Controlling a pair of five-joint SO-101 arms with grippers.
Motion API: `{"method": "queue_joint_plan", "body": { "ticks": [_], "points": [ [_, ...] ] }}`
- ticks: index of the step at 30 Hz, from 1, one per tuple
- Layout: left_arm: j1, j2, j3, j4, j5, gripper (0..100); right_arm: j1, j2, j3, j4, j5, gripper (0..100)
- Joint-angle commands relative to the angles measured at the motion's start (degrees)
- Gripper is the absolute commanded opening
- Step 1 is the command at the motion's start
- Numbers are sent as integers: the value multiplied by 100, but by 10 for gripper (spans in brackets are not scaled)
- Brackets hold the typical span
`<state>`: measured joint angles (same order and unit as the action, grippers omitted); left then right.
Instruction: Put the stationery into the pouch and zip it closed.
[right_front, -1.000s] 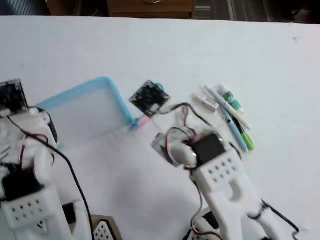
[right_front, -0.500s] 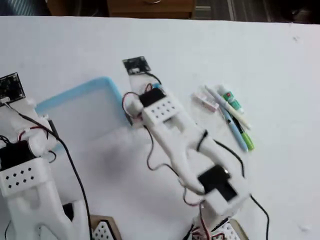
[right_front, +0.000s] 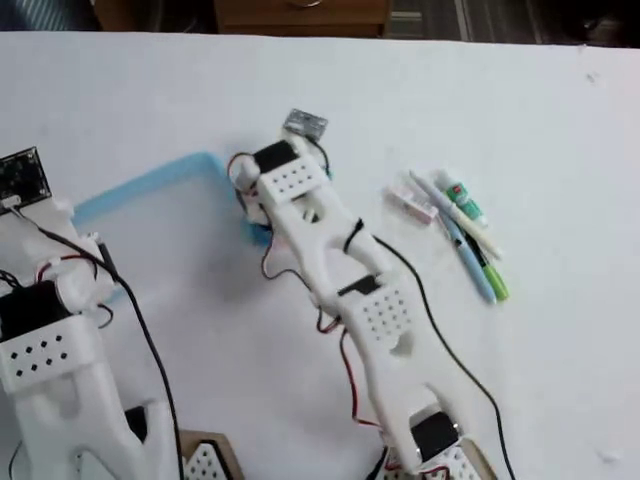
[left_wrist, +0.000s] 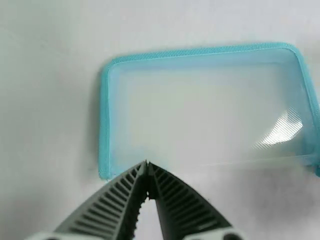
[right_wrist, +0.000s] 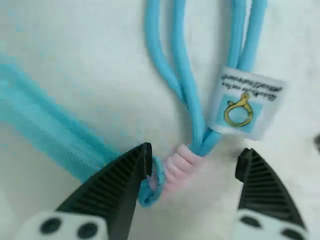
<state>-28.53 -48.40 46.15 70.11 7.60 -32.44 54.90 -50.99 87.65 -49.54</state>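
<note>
1. Your pouch (right_front: 170, 225) lies flat on the table (right_front: 150, 90). Its long axis runs across the table, slightly tilted, and its zip corner faces the pens.
2. The pens (right_front: 468, 235) lie bunched together, well apart from the pouch. Their long axes slant from the far side toward the near right.
3. Your left gripper (left_wrist: 146, 169) has its fingers pressed together, with the tips at one long edge of the pouch, near a corner.
4. Your right gripper (right_wrist: 196, 155) is spread around the pink zip pull (right_wrist: 175, 167). The pull sits close against one finger and clear of the other, and its blue cord (right_wrist: 175, 65) trails away from the tips.
</note>
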Motion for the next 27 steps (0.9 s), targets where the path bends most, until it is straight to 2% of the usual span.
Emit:
{"method": "queue_joint_plan", "body": {
  "ticks": [1,4,9,10,12,18,27],
  "points": [
    [-48,-13,-281,105,44,24,145,338,-1037,409,-132,276],
    [-48,-13,-281,123,44,24,127,708,-1538,602,-123,248],
    [-48,-13,-281,123,44,24,119,1033,-1978,796,-88,26],
    [-48,-13,-281,123,44,24,145,1042,-1987,831,-79,11],
    [-48,-13,-281,123,44,24,163,1042,-2040,1015,-79,43],
    [-48,-22,-290,123,44,24,189,655,-2189,1367,105,17],
    [57,-22,-325,105,44,24,374,-1499,-2215,1367,211,16]
  ]
}}
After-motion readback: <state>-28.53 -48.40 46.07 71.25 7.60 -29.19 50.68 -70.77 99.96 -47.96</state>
